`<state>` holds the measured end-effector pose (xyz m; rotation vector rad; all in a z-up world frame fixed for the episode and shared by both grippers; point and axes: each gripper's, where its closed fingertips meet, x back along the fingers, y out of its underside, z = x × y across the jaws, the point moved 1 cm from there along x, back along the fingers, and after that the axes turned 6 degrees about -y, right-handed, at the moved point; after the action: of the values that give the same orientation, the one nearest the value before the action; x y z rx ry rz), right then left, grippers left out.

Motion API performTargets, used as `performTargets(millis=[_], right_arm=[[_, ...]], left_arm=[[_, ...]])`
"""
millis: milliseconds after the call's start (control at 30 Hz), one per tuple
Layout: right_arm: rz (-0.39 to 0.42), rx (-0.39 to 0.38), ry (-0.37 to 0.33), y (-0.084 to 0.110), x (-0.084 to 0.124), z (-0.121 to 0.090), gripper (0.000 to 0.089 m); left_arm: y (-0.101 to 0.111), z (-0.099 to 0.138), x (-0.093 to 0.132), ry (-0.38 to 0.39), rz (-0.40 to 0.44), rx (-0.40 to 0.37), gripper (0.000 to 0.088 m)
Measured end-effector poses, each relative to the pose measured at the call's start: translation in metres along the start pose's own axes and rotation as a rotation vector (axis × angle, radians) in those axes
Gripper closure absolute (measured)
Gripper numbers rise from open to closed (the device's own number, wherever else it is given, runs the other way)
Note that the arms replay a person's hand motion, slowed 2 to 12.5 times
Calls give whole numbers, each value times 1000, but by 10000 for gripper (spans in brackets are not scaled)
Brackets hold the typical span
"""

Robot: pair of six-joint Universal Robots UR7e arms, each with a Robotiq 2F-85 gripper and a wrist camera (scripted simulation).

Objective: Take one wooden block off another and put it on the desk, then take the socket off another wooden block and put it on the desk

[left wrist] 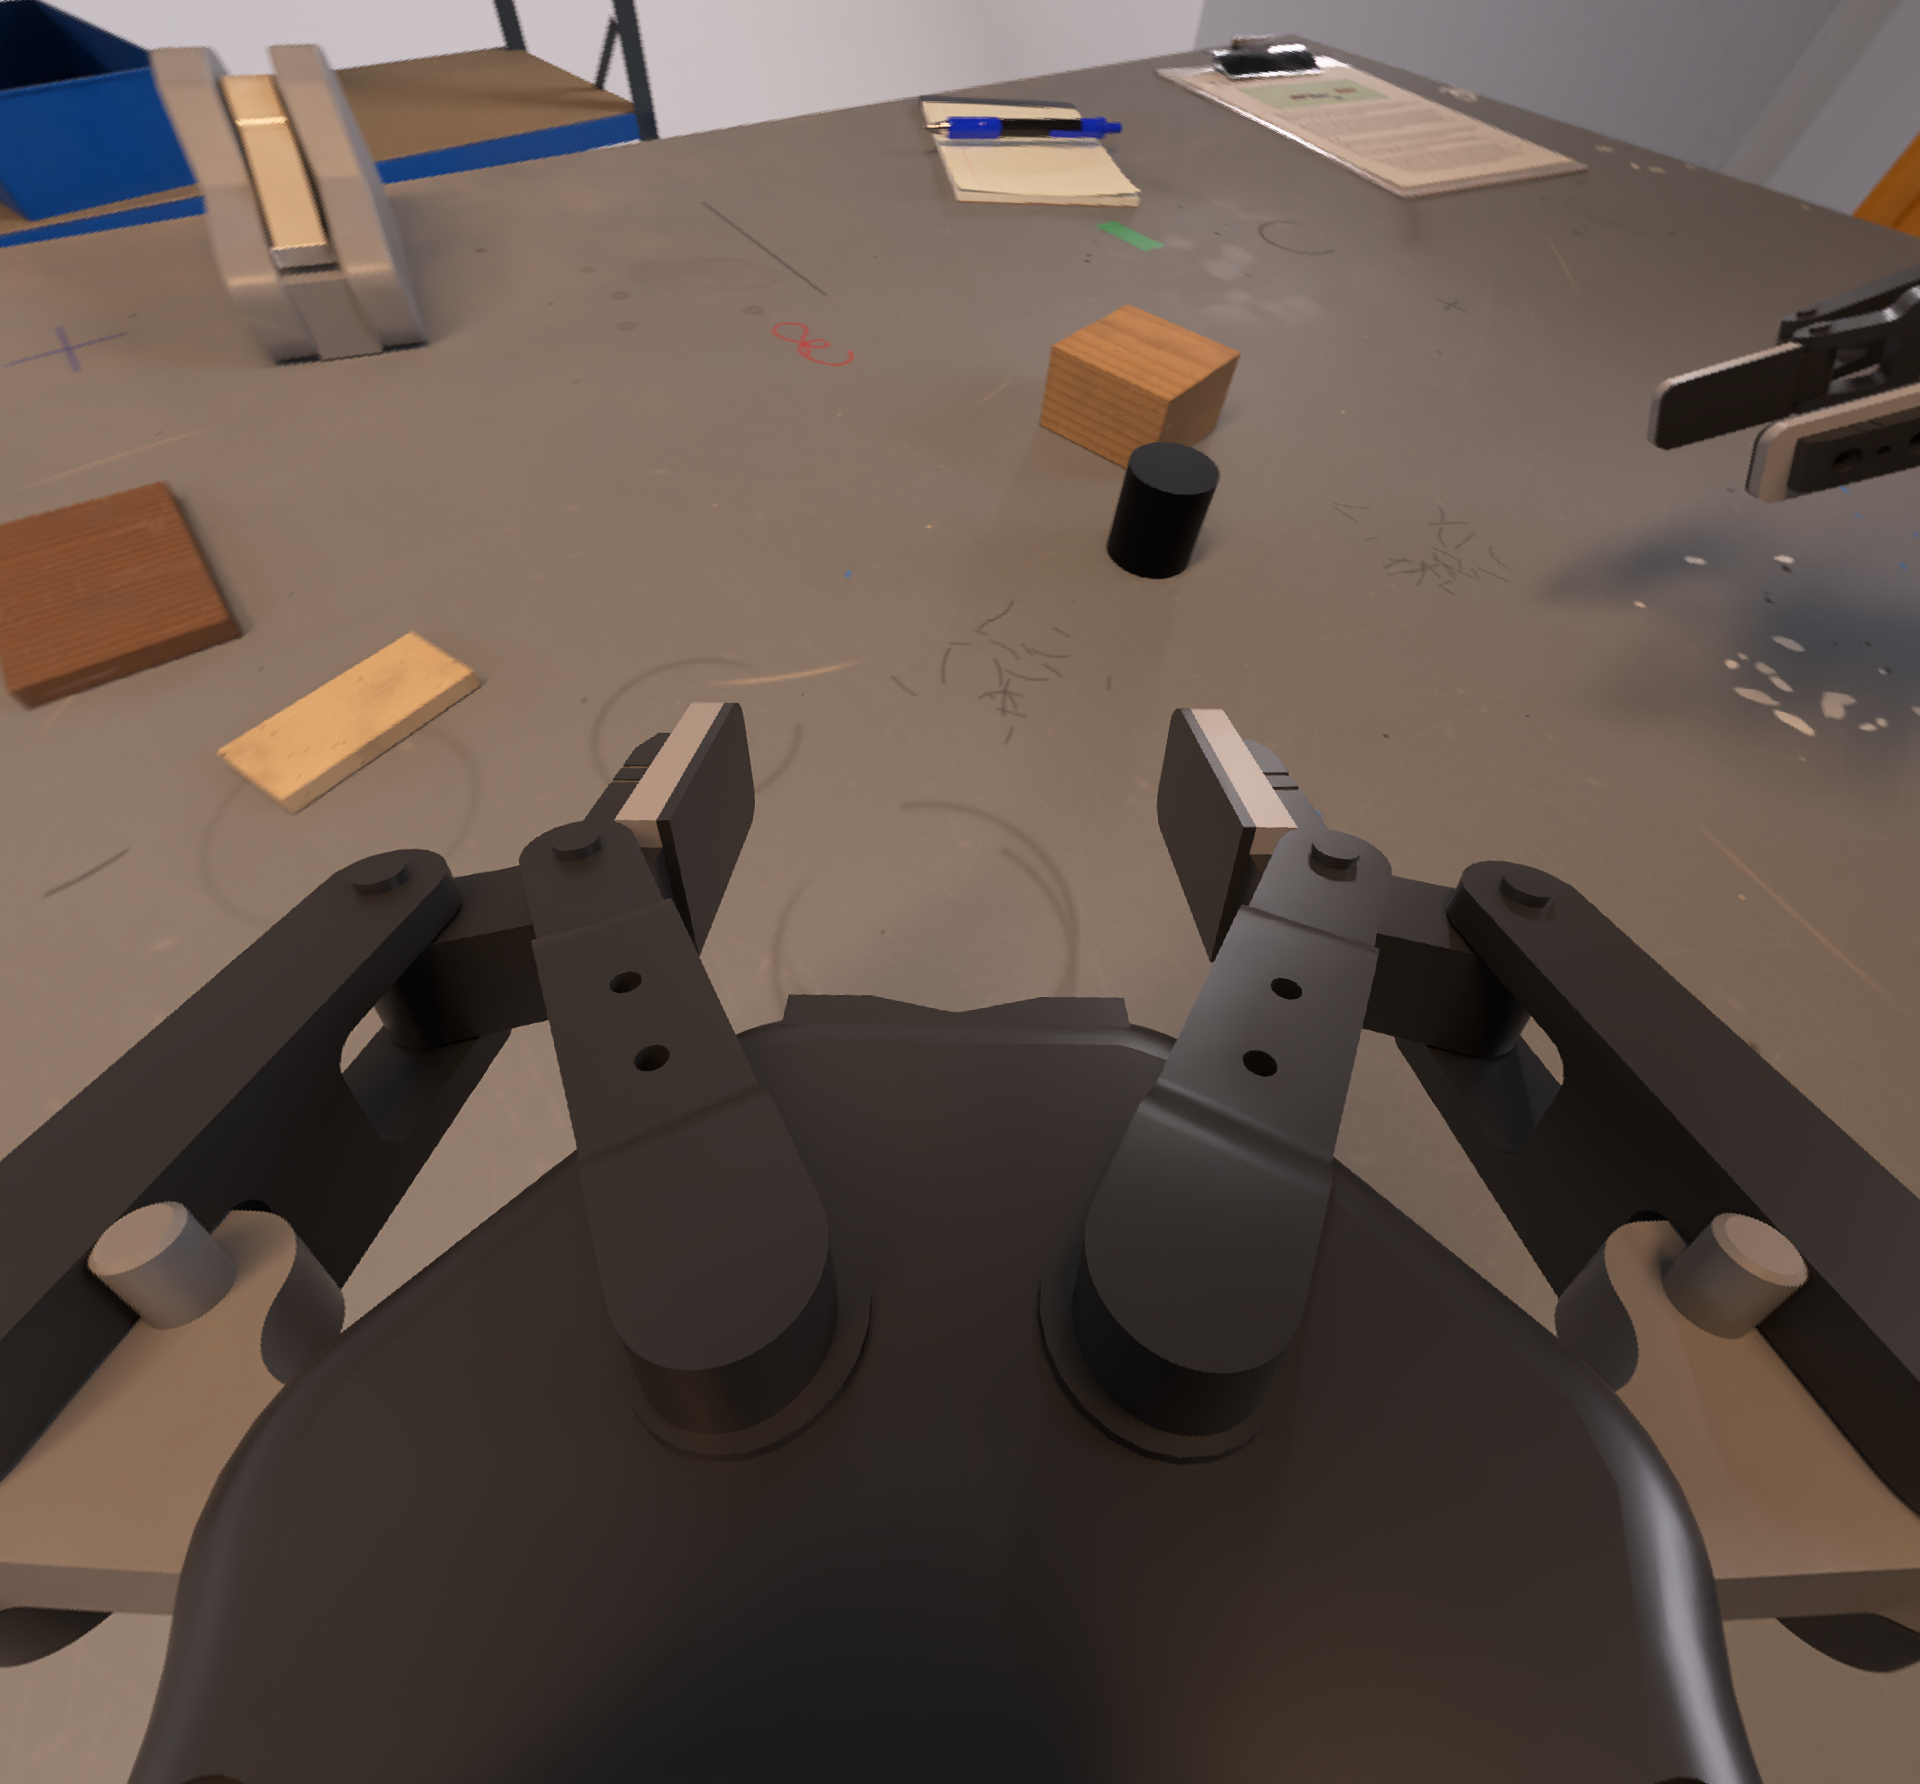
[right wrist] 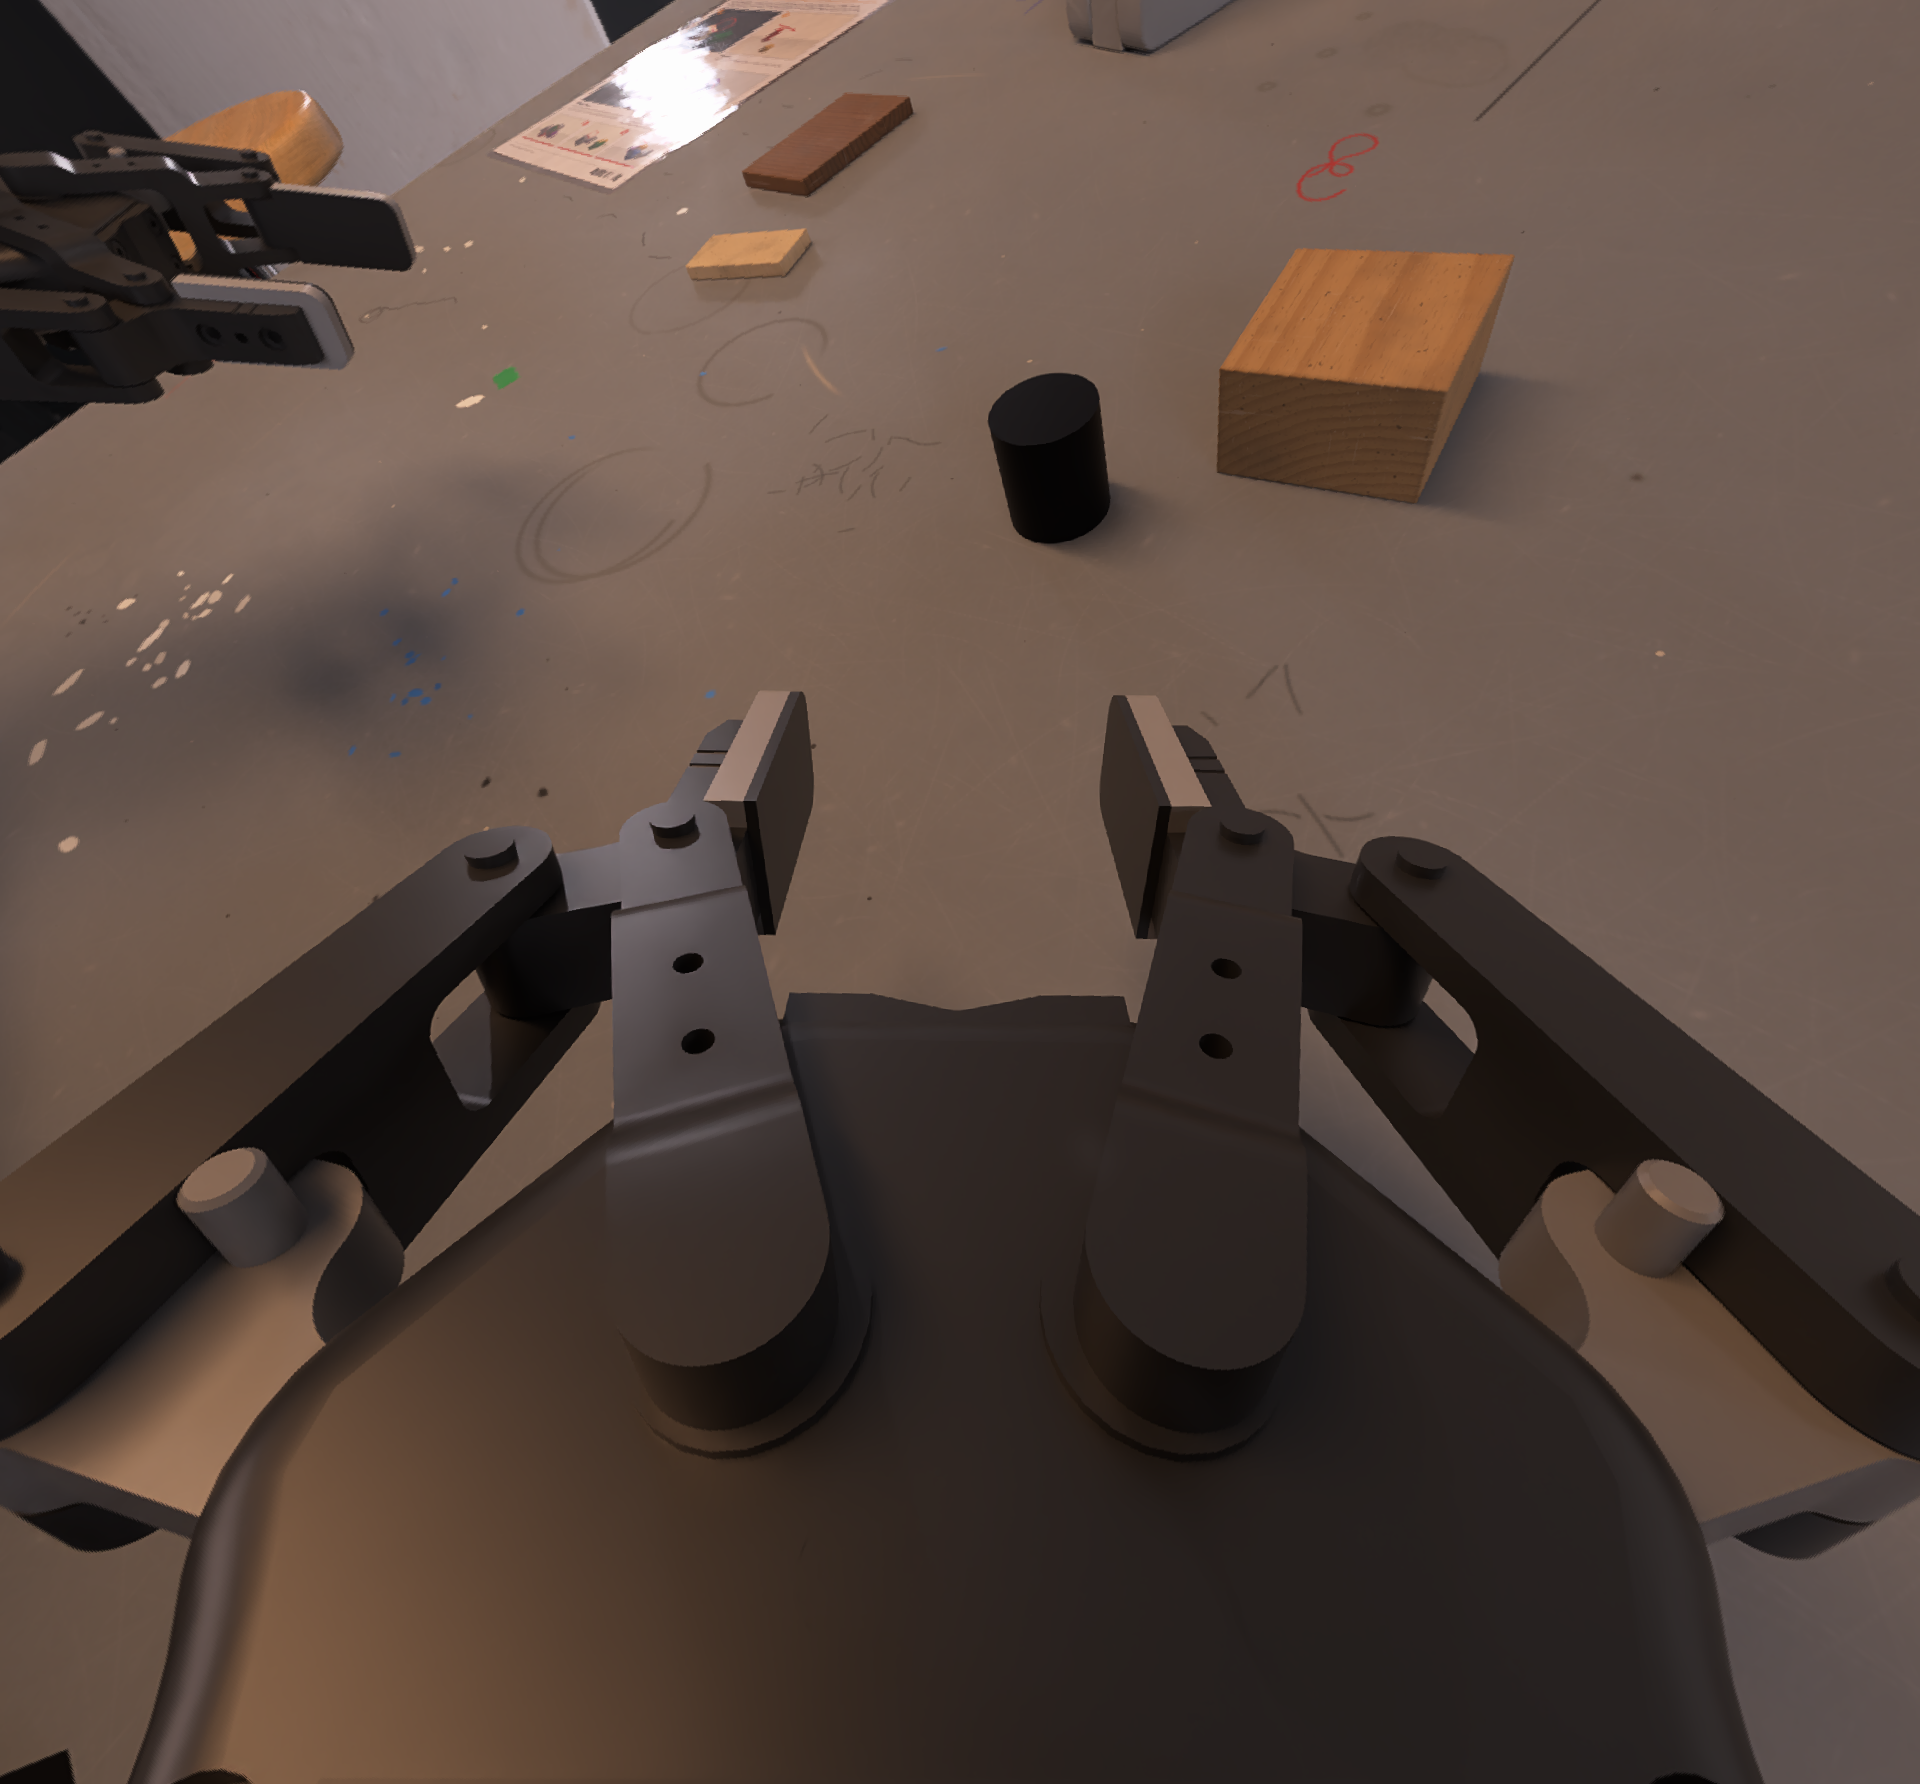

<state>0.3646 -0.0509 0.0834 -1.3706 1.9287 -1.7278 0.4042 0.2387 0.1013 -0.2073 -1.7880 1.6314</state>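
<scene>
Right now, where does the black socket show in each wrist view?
Left wrist view: socket right of centre, upright on the desk, just in front of the thick wooden block.
Right wrist view: socket just above centre, left of that block, a gap between them.
Shared landmark: the red scribble beyond the block.

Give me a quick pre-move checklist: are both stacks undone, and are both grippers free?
1. Black cylindrical socket off the thick light wooden block, upright on the grey desk: ok.
2. Thin pale wooden slab apart from the flat dark brown wooden block, both flat on the desk: ok.
3. Left gripper open, empty: ok.
4. Right gripper open, empty: ok.
5. Nothing stacked anywhere: ok.
</scene>
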Motion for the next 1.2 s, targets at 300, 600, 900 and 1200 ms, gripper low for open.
performTargets(millis=[300,600,900,1200], right_arm=[[-12,9,-2,-1,-7,0,388],[-20,16,-10,-6,-15,1,388],[-15,9,-23,-11,-23,2,388],[-14,-4,-42,-14,-29,2,388]], left_arm=[[15,-20,22,-67,53,110,189],[24,-33,29,-105,54,125,190],[30,-39,28,-114,36,110,189],[38,-42,26,-98,12,146,189]])
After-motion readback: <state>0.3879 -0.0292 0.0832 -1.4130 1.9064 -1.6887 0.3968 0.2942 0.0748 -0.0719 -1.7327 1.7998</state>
